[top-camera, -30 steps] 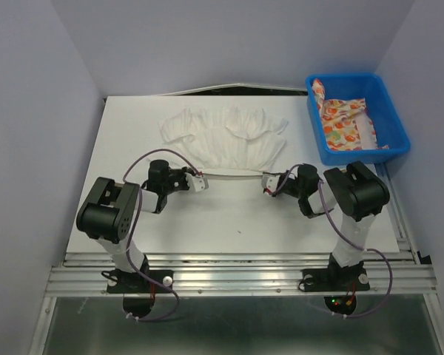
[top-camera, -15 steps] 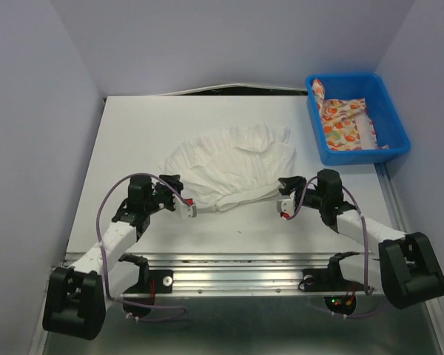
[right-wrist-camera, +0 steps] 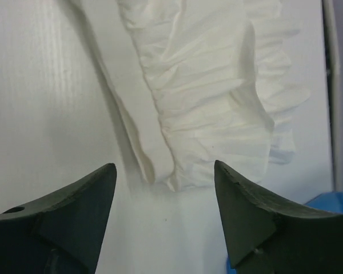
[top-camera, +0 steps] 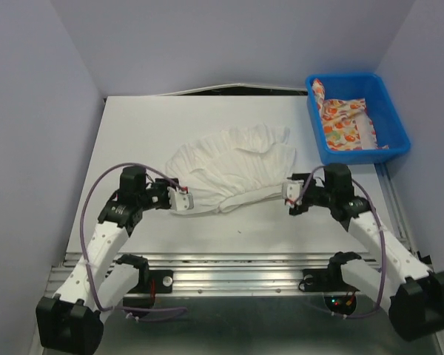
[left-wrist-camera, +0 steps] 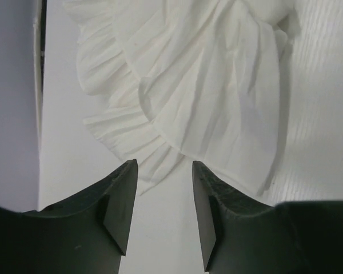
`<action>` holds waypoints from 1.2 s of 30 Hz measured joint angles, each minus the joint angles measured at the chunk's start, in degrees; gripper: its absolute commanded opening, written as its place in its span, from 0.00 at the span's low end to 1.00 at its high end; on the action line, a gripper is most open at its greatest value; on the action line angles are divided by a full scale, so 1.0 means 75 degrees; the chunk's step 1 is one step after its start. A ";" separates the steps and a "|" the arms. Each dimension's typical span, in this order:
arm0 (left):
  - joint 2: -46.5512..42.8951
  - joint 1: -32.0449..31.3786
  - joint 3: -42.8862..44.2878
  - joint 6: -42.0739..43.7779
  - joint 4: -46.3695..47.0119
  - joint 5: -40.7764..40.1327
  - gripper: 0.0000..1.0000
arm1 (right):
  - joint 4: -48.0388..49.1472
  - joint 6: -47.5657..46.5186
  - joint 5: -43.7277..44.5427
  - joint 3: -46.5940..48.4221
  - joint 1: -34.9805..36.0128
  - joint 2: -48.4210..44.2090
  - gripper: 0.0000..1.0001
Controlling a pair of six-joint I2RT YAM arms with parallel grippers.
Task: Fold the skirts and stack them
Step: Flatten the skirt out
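The white ruffled skirt [top-camera: 233, 166] lies crumpled in the middle of the table, its near hem running between the two grippers. My left gripper [top-camera: 186, 200] is open at the skirt's near left edge. In the left wrist view its jaws [left-wrist-camera: 164, 165] hold nothing, and the pleated cloth [left-wrist-camera: 206, 85] starts just beyond the fingertips. My right gripper [top-camera: 288, 198] is open near the skirt's right end. Bare table shows between its jaws [right-wrist-camera: 164, 165], with the cloth corner [right-wrist-camera: 206, 97] slightly ahead. The printed skirt [top-camera: 344, 122] lies bunched in the blue bin.
The blue bin [top-camera: 359, 156] stands at the table's back right corner, close behind the right arm; its edge [right-wrist-camera: 331, 200] shows in the right wrist view. Grey walls enclose the table on the left, back and right. A metal rail runs along the near edge.
Both grippers were shut on the skirt's near edge and have opened and let it go. The skirt now rests slack on the table. Both arms have stretched out higher.
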 measured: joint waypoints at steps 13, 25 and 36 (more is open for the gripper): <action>0.7315 -0.0600 0.6050 -0.5144 0.0207 -0.1198 0.36 | -0.1090 0.6487 0.1550 0.6694 0.0175 0.7184 0.48; 0.9602 -0.1096 0.6796 -0.4759 0.0367 -0.2961 0.23 | -0.1999 0.7099 0.3383 0.6607 0.0399 0.8361 0.58; 0.5409 -0.2302 0.2008 -0.3316 -0.0819 -0.2742 0.26 | -0.1641 0.6114 0.3593 0.7393 0.0784 0.9110 0.68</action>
